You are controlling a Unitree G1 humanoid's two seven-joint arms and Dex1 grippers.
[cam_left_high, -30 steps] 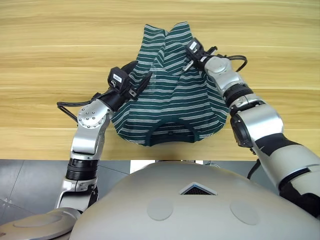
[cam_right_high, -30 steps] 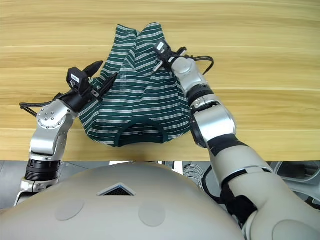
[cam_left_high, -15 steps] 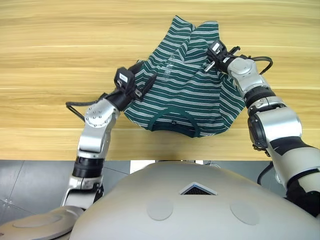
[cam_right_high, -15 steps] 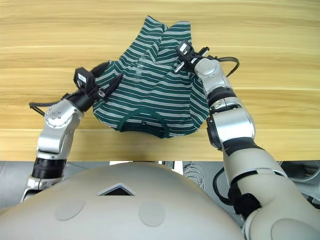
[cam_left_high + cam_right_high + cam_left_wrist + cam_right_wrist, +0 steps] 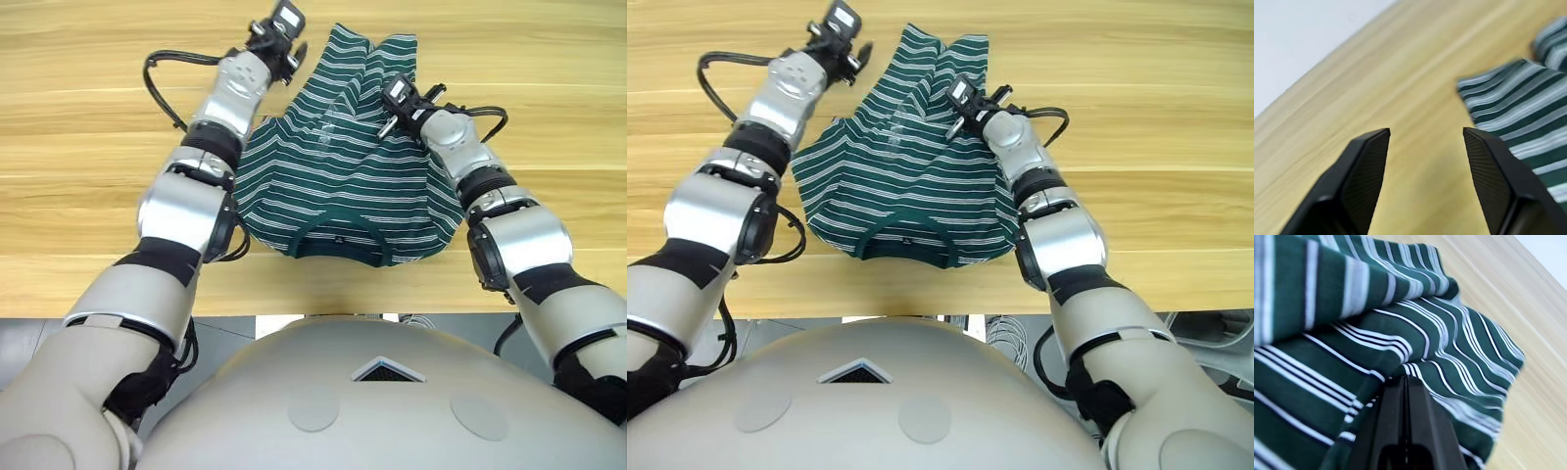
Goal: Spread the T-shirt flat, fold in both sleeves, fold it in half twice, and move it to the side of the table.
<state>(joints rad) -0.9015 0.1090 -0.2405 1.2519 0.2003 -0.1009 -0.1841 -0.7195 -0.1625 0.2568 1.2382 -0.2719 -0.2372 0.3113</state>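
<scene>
T-shirt [image 5: 343, 166]: dark green with thin white stripes, lying bunched and rumpled rather than flat. Creases run across its middle, and its far end rises in two humps.
Collar [image 5: 338, 240]: a plain dark-green band round the neck opening, at the T-shirt's near end, facing up.
Desk [image 5: 98, 117]: light wood grain, lying under the T-shirt. Its near edge runs just beside the collar end, and bare wood shows off the T-shirt's left, right and far sides.
Right tool [image 5: 1405, 379]: on the T-shirt's right half, towards the far end. Its two black fingers are pressed together and clamped on a fold of the striped cloth, which bunches up around the tips.
Left tool [image 5: 1425, 133]: just beside the T-shirt's far left corner, over bare wood. Its fingers [image 5: 1369, 166] stand well apart, gripping nothing — only desk shows between them. The T-shirt's striped edge lies close beside one finger; whether they touch, I cannot tell.
Left arm: stretched out along the T-shirt's left side, the forearm passing over its left edge.
Right arm: reaching in from the T-shirt's near right, the wrist above the cloth.
Sleeves: lost in the rumpled cloth — I cannot tell them apart from the body of the T-shirt.
</scene>
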